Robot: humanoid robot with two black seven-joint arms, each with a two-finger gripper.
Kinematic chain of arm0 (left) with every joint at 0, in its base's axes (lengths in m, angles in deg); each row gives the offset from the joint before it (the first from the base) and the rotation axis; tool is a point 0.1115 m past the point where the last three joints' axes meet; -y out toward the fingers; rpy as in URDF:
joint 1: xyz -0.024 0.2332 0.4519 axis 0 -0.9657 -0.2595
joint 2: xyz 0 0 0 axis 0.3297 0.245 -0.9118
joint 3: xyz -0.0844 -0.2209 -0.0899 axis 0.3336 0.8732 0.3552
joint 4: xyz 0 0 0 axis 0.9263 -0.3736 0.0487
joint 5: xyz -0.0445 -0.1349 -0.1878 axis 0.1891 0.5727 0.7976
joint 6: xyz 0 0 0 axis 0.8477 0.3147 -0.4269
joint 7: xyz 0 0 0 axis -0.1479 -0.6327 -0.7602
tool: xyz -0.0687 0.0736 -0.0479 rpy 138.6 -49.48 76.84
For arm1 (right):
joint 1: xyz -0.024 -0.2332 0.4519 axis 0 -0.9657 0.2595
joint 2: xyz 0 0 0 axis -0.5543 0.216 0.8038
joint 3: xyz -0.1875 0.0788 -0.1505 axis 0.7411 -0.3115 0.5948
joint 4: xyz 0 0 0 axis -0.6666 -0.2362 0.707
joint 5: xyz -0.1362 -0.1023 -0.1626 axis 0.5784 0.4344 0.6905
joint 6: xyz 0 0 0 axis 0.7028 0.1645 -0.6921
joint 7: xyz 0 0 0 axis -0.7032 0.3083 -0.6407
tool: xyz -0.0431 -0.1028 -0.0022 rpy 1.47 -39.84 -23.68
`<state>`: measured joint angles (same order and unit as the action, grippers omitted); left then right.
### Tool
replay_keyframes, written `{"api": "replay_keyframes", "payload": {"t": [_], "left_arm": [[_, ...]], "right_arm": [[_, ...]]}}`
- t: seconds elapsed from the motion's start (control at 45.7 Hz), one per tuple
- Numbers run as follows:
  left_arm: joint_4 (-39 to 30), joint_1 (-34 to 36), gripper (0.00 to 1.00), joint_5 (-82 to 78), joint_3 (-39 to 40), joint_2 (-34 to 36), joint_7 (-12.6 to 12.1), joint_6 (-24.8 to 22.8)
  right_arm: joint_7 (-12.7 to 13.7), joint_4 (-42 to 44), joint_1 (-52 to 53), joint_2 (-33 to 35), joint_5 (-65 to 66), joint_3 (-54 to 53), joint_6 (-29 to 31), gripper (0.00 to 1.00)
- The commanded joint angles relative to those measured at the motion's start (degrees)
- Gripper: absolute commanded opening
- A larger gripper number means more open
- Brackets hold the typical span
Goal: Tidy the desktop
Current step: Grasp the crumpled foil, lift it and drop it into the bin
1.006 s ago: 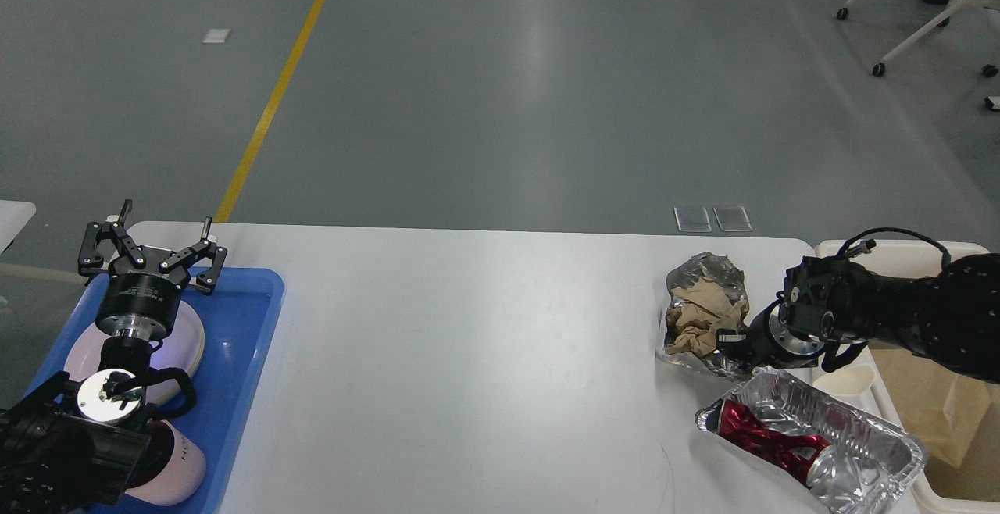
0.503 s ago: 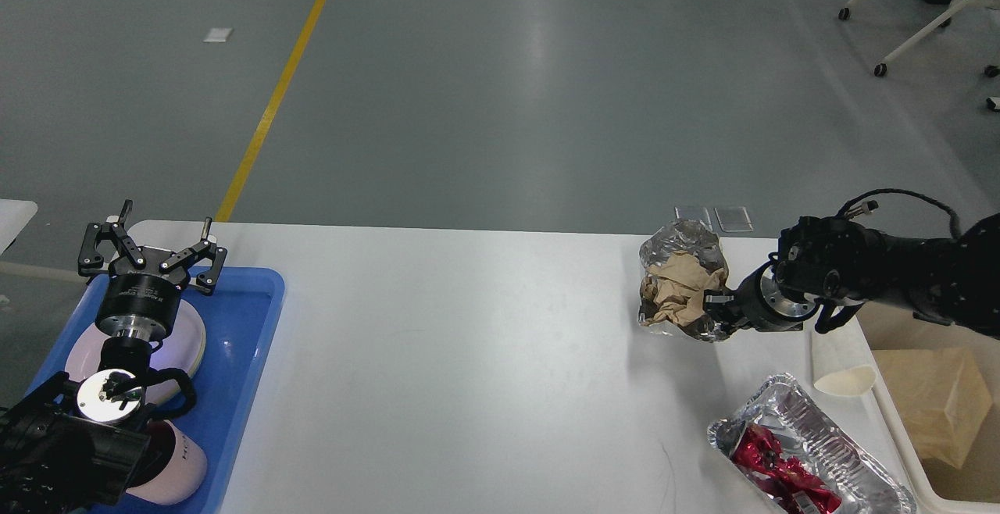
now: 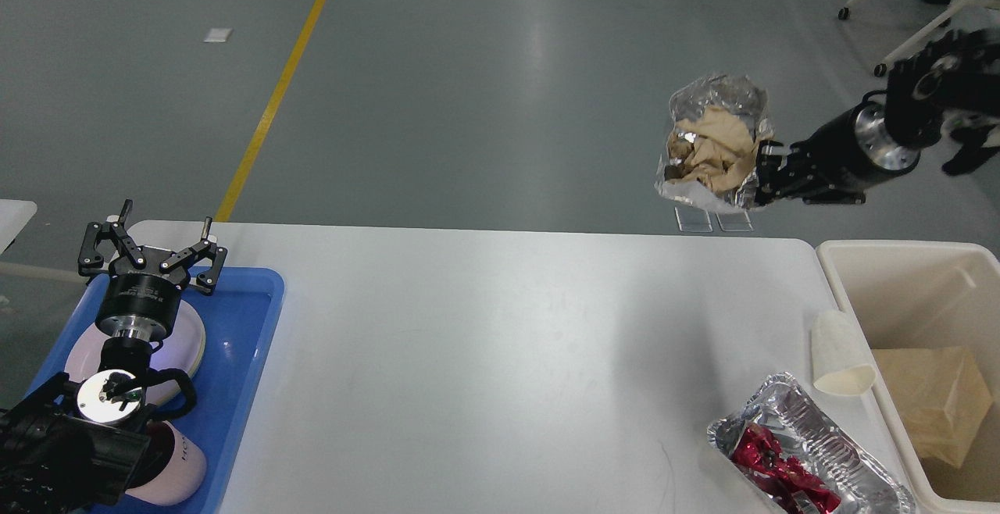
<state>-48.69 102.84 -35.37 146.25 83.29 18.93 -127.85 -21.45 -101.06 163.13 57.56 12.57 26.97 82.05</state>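
The white desktop (image 3: 484, 358) fills the lower part of the head view. My right gripper (image 3: 756, 180) is shut on a crumpled foil container with brown paper in it (image 3: 712, 153) and holds it high above the table's far right corner. My left gripper (image 3: 152, 242) is open and empty above the blue tray (image 3: 242, 342) at the left. A foil tray with a red wrapper (image 3: 805, 455) and a white paper cup on its side (image 3: 840, 354) lie at the desktop's right front.
A cream bin (image 3: 922, 280) stands off the table's right edge with a brown paper bag (image 3: 933, 401) inside. On the blue tray lie a white plate (image 3: 187, 342) and a pink-white cup (image 3: 176, 467). Office chairs stand far right on the floor.
My right gripper has lifted the foil container with brown paper off the desktop and carried it up and to the right. The left arm has not moved.
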Motion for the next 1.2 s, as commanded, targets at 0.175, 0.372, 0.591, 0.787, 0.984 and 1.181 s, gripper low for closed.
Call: {"api": "replay_keyframes", "payload": {"t": [0.175, 0.372, 0.591, 0.787, 0.984, 1.181], "left_arm": [[0.0, 0.0, 0.96, 0.0, 0.0, 0.0, 0.1, 0.0], [0.0, 0.0, 0.96, 0.0, 0.0, 0.0, 0.0, 0.0], [0.0, 0.0, 0.96, 0.0, 0.0, 0.0, 0.0, 0.0], [0.0, 0.0, 0.96, 0.0, 0.0, 0.0, 0.0, 0.0], [0.0, 0.1, 0.96, 0.0, 0.0, 0.0, 0.0, 0.0], [0.0, 0.0, 0.96, 0.0, 0.0, 0.0, 0.0, 0.0]], "right_arm": [[0.1, 0.9, 10.5, 5.5, 0.4, 0.9, 5.3, 0.0], [0.1, 11.9, -4.6, 8.7, -0.8, 0.3, -1.1, 0.0], [0.1, 20.7, -26.3, 11.6, -5.3, -3.3, -11.1, 0.0], [0.1, 23.7, -42.3, 11.2, -5.9, -6.9, -21.7, 0.0], [0.1, 30.5, -54.1, 9.0, -5.9, -12.0, -25.2, 0.5], [0.0, 35.9, -59.2, 6.3, -5.9, -15.0, -25.2, 1.0]]}}
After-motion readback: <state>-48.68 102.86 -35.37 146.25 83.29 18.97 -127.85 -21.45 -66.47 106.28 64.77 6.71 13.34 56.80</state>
